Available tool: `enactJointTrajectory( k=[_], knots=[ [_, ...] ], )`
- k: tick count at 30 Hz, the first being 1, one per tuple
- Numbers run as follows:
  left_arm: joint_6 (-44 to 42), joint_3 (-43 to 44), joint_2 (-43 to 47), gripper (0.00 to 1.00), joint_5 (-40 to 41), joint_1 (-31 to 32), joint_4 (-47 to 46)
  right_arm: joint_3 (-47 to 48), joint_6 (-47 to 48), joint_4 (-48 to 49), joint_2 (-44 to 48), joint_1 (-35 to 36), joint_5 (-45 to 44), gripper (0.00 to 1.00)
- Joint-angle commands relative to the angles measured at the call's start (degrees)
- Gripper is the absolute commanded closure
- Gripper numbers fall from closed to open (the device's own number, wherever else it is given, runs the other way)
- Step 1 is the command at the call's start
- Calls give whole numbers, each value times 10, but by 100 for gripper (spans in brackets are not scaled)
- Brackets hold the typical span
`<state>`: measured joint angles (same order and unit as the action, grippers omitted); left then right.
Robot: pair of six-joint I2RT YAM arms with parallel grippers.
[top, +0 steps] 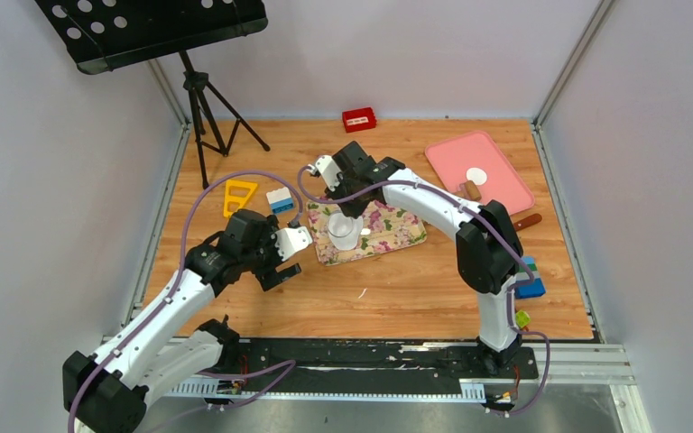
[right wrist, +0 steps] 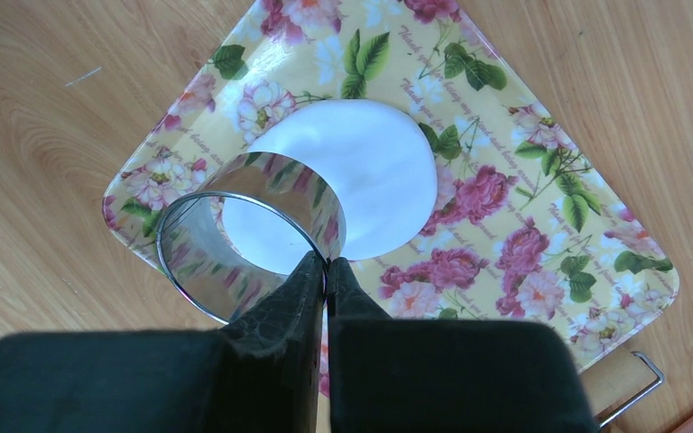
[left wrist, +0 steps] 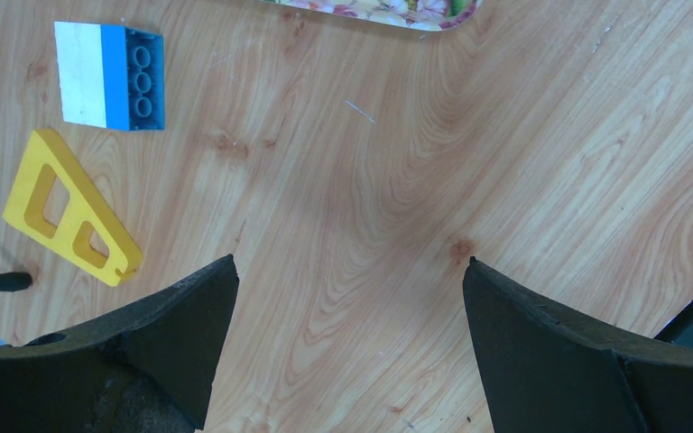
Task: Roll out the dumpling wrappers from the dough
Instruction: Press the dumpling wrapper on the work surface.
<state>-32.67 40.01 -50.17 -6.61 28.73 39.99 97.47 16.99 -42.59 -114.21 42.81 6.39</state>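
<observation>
The dough lies flattened as a smooth white sheet on the floral tray, left of the table's middle. My right gripper is shut on the wall of the shiny metal ring cutter, one finger inside it and one outside. The cutter stands over the sheet's near-left part, and white dough shows through it. From above, the ring cutter sits under the right gripper. One round dumpling wrapper lies on the pink tray. My left gripper hangs open over bare wood, left of the floral tray.
A white-and-blue block and a yellow triangle lie left of the floral tray. A brown-handled rolling pin lies by the pink tray, partly behind the right arm. A red box sits at the back, a tripod at the back left, and blue blocks at the right.
</observation>
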Motion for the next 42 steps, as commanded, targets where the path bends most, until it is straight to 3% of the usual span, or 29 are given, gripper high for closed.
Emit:
enactJointTrajectory(
  k=[1, 42],
  knots=[
    [6, -1, 0, 0, -4, -3, -14, 18, -12, 8, -5, -3, 2, 100],
    [7, -3, 3, 0, -6, -4, -15, 21, 7, -23, -78, -21, 23, 98]
  ],
)
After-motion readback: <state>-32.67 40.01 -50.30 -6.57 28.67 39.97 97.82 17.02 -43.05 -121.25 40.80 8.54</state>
